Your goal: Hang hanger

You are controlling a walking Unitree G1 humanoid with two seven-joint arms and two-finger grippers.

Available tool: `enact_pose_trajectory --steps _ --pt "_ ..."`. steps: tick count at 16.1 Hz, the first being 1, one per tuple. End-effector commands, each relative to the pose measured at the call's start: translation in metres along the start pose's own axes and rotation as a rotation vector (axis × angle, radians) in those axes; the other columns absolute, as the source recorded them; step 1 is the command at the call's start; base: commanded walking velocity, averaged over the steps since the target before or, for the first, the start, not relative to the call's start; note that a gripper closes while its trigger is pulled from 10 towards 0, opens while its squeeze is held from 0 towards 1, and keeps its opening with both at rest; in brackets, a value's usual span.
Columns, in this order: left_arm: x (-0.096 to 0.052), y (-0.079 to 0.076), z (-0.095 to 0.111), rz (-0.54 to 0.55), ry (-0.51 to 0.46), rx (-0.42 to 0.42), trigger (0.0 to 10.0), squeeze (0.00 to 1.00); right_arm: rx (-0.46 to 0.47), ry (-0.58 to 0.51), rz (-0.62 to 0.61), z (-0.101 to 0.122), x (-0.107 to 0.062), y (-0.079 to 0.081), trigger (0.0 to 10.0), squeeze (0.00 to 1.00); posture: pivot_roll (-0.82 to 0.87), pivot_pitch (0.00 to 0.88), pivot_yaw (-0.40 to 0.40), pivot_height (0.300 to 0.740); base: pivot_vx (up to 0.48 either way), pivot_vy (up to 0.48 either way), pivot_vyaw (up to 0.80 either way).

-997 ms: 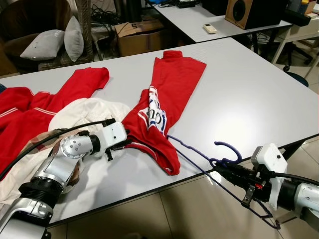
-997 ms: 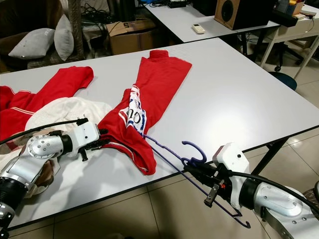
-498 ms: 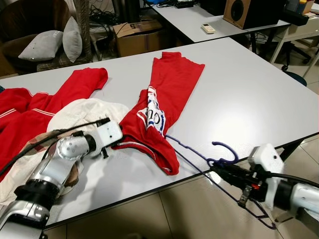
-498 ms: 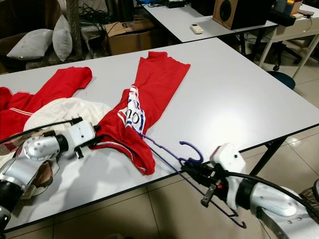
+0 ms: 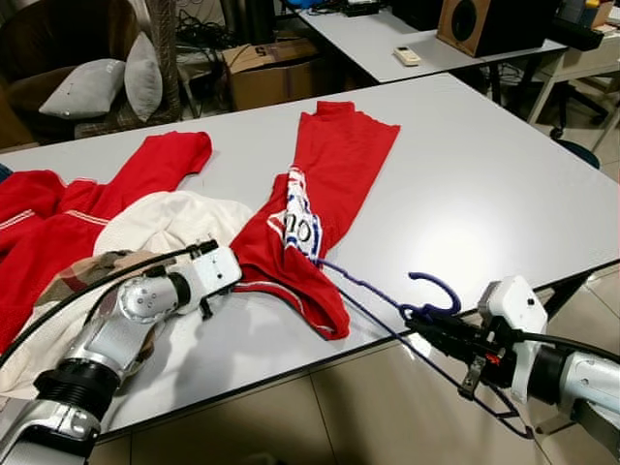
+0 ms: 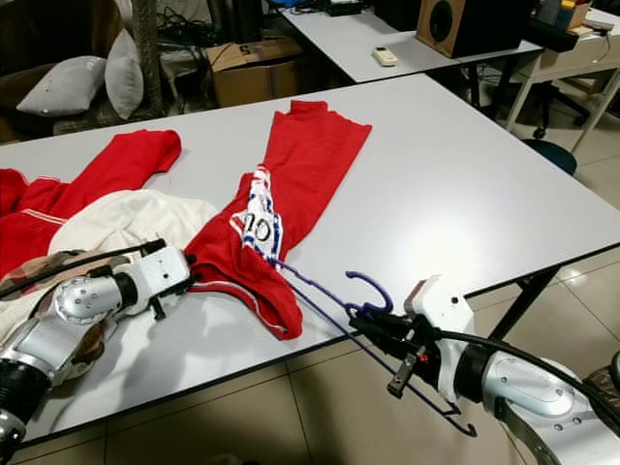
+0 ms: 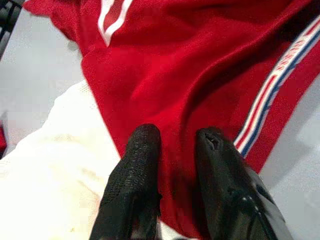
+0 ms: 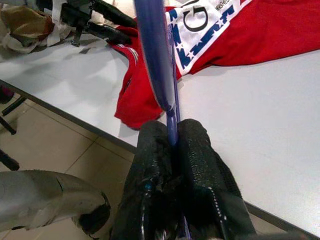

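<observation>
A red shirt (image 5: 334, 165) with a white number patch lies folded on the grey table (image 5: 484, 184). A purple hanger (image 5: 363, 286) reaches from the shirt's lower edge out over the table's front edge, with its hook (image 5: 438, 289) pointing up. One of its arms goes in under the red cloth. My right gripper (image 5: 426, 331) is off the table's front edge, shut on the hanger's neck. My left gripper (image 5: 232, 283) is at the shirt's left hem. Its fingers (image 7: 142, 150) stand apart over the red cloth.
A white cloth (image 5: 165, 218), a plaid cloth (image 5: 87, 279) and a second red garment (image 5: 58, 213) are piled on the table's left part. Behind the table are cushions (image 5: 97, 82), a cardboard box (image 5: 271, 68), and another table with a remote (image 5: 407, 55) and a speaker (image 5: 480, 19).
My right gripper has held the hanger almost still. My left gripper stays at the shirt's hem, and its arm has settled a little lower.
</observation>
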State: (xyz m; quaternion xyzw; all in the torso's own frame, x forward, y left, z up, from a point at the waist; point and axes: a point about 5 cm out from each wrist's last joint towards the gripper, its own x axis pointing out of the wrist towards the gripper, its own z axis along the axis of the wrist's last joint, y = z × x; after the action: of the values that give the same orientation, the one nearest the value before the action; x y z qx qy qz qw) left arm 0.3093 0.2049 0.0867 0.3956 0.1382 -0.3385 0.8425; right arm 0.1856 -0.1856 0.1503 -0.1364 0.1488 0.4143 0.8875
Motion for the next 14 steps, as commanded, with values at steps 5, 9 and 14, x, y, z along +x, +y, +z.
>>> enact_pose_trajectory --steps 5,9,14 --pt "-0.003 0.005 0.003 0.072 -0.028 -0.049 0.0 0.0 -0.011 -0.02 0.019 0.002 0.004 0.001 10.0 0.0 -0.03 0.0 0.086 0.74 0.0 0.0 0.0" --pt "-0.001 0.005 0.006 0.091 -0.036 -0.059 0.0 0.0 -0.01 -0.022 0.023 0.002 0.004 0.003 10.0 0.0 -0.04 0.0 0.087 0.74 0.0 0.0 0.0" --pt "0.0 0.009 0.015 0.095 -0.072 -0.084 0.0 0.0 0.019 -0.066 0.036 0.008 0.0 0.008 10.0 0.0 -0.04 0.0 0.087 0.74 0.0 0.0 0.0"
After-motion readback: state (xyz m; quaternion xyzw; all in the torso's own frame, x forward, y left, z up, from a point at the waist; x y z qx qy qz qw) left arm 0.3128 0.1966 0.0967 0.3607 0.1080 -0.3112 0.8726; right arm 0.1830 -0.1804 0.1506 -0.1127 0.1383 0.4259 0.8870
